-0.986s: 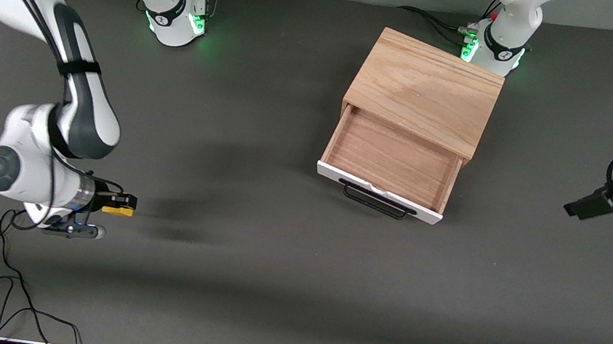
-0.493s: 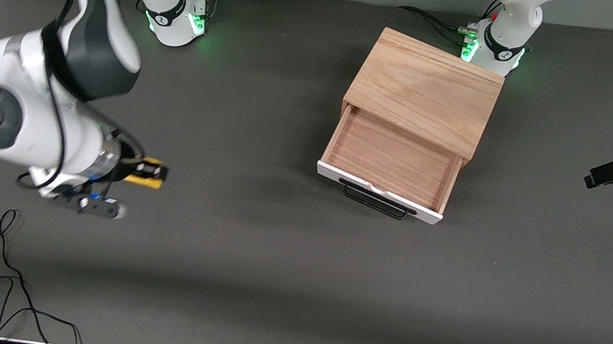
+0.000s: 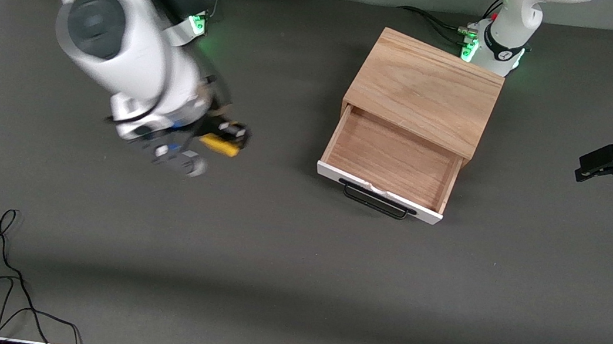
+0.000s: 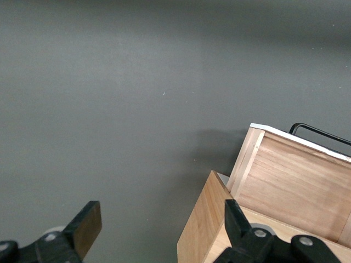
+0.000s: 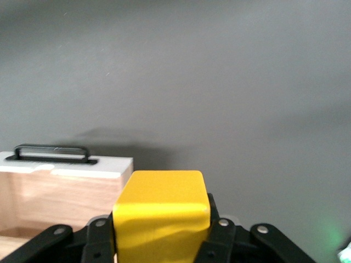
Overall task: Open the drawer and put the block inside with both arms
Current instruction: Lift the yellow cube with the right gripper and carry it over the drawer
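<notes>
The drawer point(image 3: 391, 159) of the light oak box point(image 3: 427, 90) stands pulled open, with its white front and black bar handle point(image 3: 377, 200) toward the front camera; its wood interior holds nothing. My right gripper point(image 3: 225, 137) is shut on the yellow block point(image 3: 219, 145) and holds it in the air over the bare table, beside the drawer toward the right arm's end. The block sits at the bottom centre of the right wrist view point(image 5: 160, 211), with the drawer front point(image 5: 66, 164) ahead. My left gripper point(image 3: 591, 165) is open and empty at the left arm's end; its fingers point(image 4: 88, 224) frame the box's corner point(image 4: 205, 219).
The dark grey mat point(image 3: 294, 265) covers the table. Black cables point(image 3: 1, 286) lie at the near corner at the right arm's end. The arm bases point(image 3: 492, 45) glow green along the far edge.
My right arm has lifted and carried the yellow block from the near part of the table toward the drawer. My left gripper has shifted slightly at the table's end.
</notes>
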`<state>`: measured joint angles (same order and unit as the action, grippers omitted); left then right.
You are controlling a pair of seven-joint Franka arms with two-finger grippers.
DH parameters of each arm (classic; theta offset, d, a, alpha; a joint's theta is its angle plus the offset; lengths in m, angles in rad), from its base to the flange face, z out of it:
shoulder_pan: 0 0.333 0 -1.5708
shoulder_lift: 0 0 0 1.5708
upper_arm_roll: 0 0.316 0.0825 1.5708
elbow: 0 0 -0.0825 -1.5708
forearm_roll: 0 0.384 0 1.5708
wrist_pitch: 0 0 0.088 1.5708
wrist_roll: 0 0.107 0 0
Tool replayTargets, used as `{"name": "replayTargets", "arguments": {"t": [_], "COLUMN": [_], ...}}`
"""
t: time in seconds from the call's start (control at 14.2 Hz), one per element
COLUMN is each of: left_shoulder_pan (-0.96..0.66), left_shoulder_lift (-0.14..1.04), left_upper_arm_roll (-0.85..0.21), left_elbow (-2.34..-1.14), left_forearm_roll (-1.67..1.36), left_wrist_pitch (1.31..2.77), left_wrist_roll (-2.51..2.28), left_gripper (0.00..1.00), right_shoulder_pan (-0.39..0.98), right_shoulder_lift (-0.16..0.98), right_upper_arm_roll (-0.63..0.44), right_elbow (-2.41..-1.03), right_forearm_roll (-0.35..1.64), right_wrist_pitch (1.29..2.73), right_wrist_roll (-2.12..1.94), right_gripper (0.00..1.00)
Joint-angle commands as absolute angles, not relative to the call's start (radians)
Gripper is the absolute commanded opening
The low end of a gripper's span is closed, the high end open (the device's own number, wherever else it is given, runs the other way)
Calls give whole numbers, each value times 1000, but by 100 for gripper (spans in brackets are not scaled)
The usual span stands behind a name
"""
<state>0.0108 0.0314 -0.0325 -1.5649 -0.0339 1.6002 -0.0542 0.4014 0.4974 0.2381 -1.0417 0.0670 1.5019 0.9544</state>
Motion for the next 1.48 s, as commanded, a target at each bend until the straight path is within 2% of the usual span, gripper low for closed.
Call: {"name": "replayTargets", "arguments": {"t": [0.0, 0.35, 0.63, 0.85, 1.2, 1.41], "left_shoulder_pan": [-11, -15, -18, -60, -55, -55], "left_shoulder_lift": [-6, -15, -15, -17, -20, -20], "left_upper_arm_roll": [-11, -47, -41, 7, 6, 8], "left_elbow": [-1577, -1598, -1597, -1597, -1597, -1598], "left_forearm_roll": [-34, 14, 14, 14, 14, 14], "left_wrist_pitch": [1591, 1578, 1577, 1575, 1566, 1563], "left_wrist_roll": [-3, 29, 40, 41, 40, 40], "left_gripper": [100, 100, 100, 100, 100, 100], "right_shoulder_pan": [500, 665, 745, 791, 824, 824], "right_shoulder_lift": [564, 698, 791, 839, 917, 931], "right_upper_arm_roll": [232, 230, 219, 219, 219, 219], "right_elbow": [-994, -994, -997, -999, -1008, -1009], "right_forearm_roll": [68, -32, -83, -120, -166, -167], "right_wrist_pitch": [1584, 1856, 1991, 2013, 2013, 2013], "right_wrist_roll": [1058, 1257, 1318, 1371, 1419, 1419], "right_gripper": [10, 10, 10, 10, 11, 15]}}
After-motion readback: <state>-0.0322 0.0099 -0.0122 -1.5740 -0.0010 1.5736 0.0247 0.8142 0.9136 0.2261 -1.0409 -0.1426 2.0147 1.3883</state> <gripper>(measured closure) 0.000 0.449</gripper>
